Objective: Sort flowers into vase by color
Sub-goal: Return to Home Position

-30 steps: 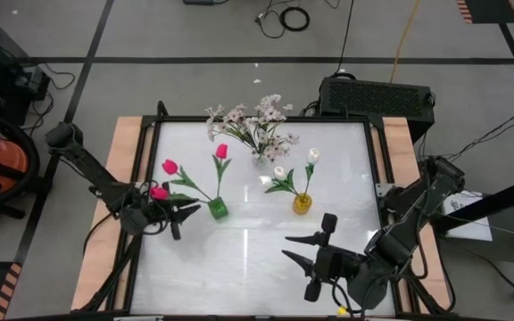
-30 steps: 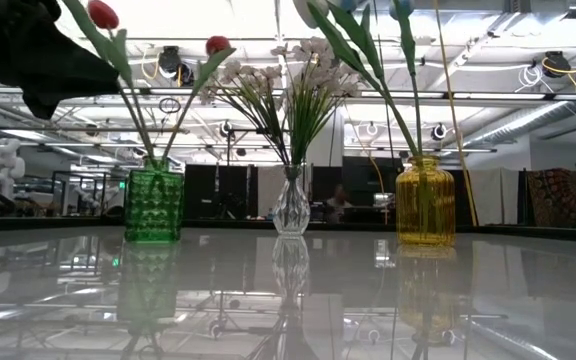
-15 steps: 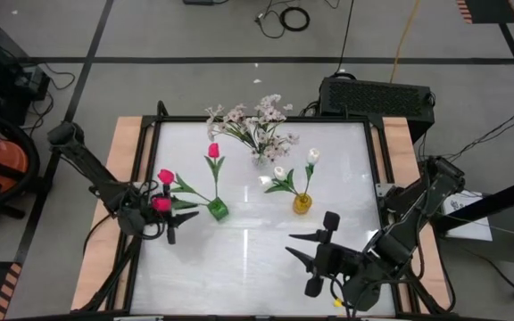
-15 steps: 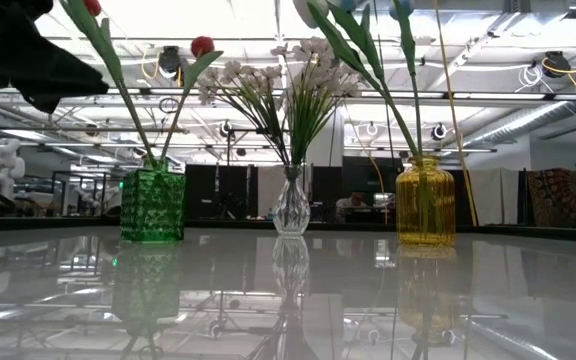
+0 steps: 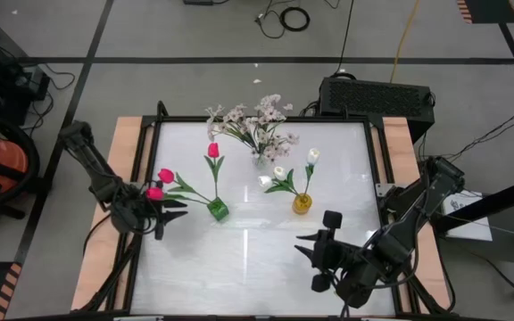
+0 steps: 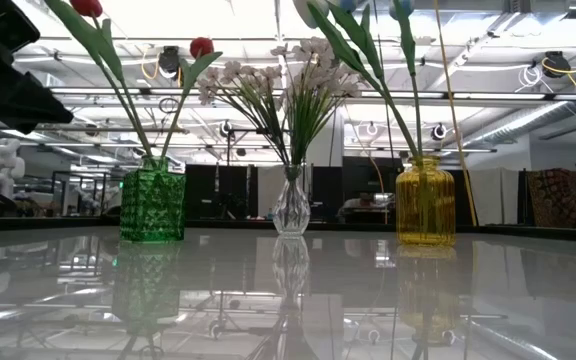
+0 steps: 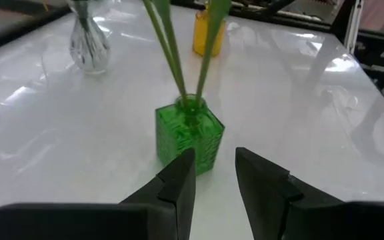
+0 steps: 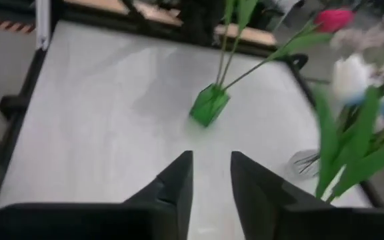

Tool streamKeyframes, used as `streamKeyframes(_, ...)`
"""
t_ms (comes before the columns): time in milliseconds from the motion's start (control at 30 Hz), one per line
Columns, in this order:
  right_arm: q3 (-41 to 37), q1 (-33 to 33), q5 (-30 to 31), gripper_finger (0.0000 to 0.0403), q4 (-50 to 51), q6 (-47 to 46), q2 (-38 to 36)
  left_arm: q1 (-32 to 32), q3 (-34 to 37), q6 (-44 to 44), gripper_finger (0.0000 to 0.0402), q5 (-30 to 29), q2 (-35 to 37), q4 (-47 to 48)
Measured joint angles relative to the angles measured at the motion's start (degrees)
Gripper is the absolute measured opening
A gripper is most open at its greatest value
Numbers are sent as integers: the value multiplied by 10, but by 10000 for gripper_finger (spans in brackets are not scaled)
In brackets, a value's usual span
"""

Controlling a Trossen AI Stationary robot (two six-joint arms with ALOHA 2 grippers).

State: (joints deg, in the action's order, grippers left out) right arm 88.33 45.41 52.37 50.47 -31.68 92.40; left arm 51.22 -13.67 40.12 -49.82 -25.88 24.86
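Three magenta-pink tulips [image 5: 166,175] stand with their stems in the square green vase [image 5: 219,209] and lean toward the table's left. One head [image 5: 154,193] hangs over my left gripper [image 5: 169,217]. That gripper is open and empty, just left of the green vase [image 7: 189,137], fingers pointing at it. White tulips [image 5: 279,171] stand in the yellow vase [image 5: 302,203]. The pale blossom spray [image 5: 252,120] stands in the clear vase [image 5: 259,160]. My right gripper [image 5: 305,248] is open and empty, near the table's near edge.
The three vases stand from left to right: green [image 6: 152,205], clear [image 6: 291,205], yellow [image 6: 425,205], with the clear one farther back. The glossy white table [image 5: 239,267] has a raised dark rim. A black box [image 5: 377,94] sits beyond the far edge.
My left gripper has drawn back from the green vase toward the table's left edge. The pink tulips have swung in the vase, with their heads shifting toward the left. My right arm has pulled back a little toward the table's right side.
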Motion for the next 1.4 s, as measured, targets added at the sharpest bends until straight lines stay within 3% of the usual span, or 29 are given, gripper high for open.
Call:
streamKeyframes(267,-89,12,-44,7,-10,-81,-6,25,0,-78,108,-87,46,-3)
streamKeyframes(400,-179,3,-122,5,-102,-76,-48,-5,0,-122,69,-76,68,5)
streamKeyframes(567,-321,-29,-186,1,-281,31,-139,-56,6,-151,8,-51,79,-10)
streamKeyframes(833,-537,-81,-195,1,-500,178,-341,-107,69,-185,3,-36,78,-157)
streamKeyframes(1033,-685,-95,-197,0,-611,206,-468,-127,128,-249,2,-11,78,-290)
streamKeyframes(1233,-821,-103,-218,0,-775,219,-530,-176,133,-282,2,23,76,-303)
streamKeyframes(1400,-877,-123,-240,0,-816,198,-550,-209,133,-330,1,60,77,-340)
